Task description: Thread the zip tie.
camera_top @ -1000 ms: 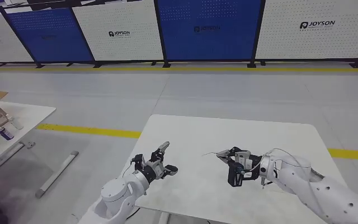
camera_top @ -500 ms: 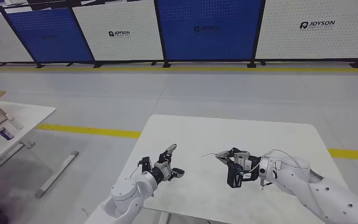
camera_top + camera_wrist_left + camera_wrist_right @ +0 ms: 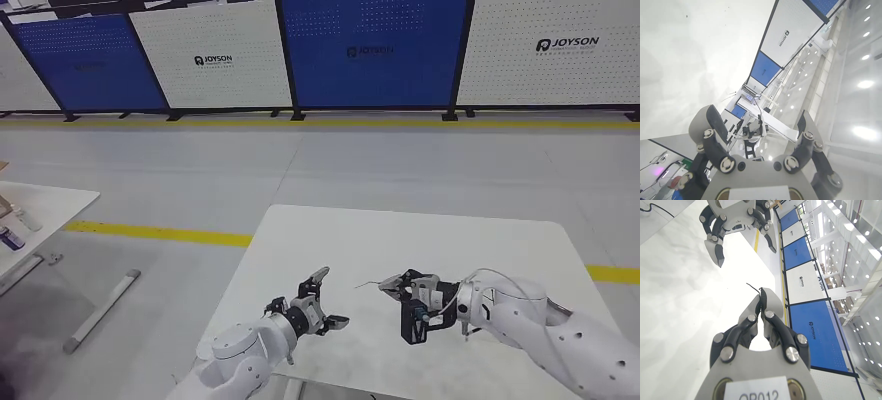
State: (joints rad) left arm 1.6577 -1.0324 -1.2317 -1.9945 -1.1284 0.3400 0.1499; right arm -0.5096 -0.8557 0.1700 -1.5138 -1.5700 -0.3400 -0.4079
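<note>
Currently, the right gripper (image 3: 398, 288) is clenched on the thin zip tie (image 3: 372, 284), held above the white table (image 3: 400, 235). The left gripper (image 3: 333, 297) is spread wide and empty, facing it, near but apart.

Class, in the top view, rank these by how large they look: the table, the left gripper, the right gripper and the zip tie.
1. The table: largest by far.
2. The left gripper and right gripper: about alike, so not ranked apart.
3. The zip tie, the thin strand at the right gripper's tips: smallest.
</note>
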